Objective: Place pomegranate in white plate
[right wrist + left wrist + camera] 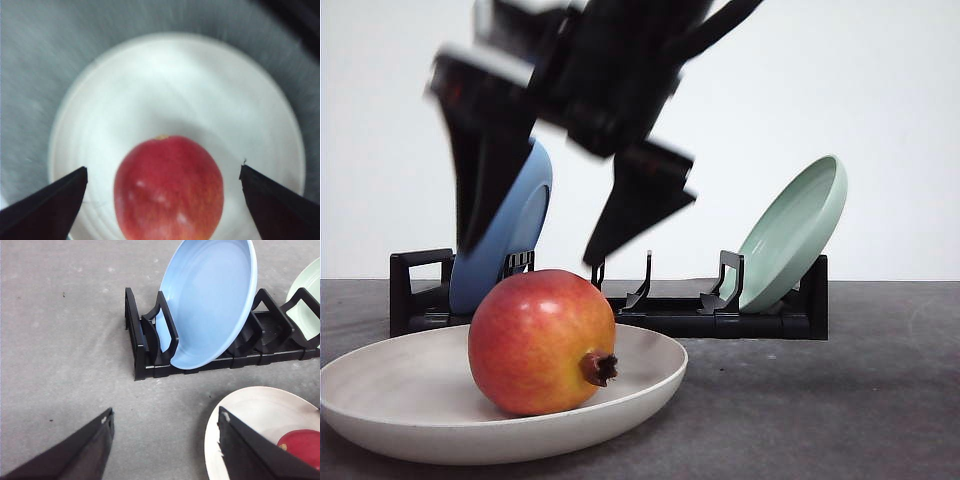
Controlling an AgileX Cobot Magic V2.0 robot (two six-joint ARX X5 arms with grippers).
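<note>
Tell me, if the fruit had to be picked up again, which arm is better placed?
Probably the right. Its open gripper hangs directly above the pomegranate on the white plate, fingers either side. The left gripper, also open, sits off beside the plate's edge.

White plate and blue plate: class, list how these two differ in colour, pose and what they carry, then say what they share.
The white plate is off-white; the blue plate is light blue. The white plate lies flat on the table; the blue plate stands on edge in the black rack. The white plate carries the pomegranate; the blue plate carries nothing. Both are round and shallow.
</note>
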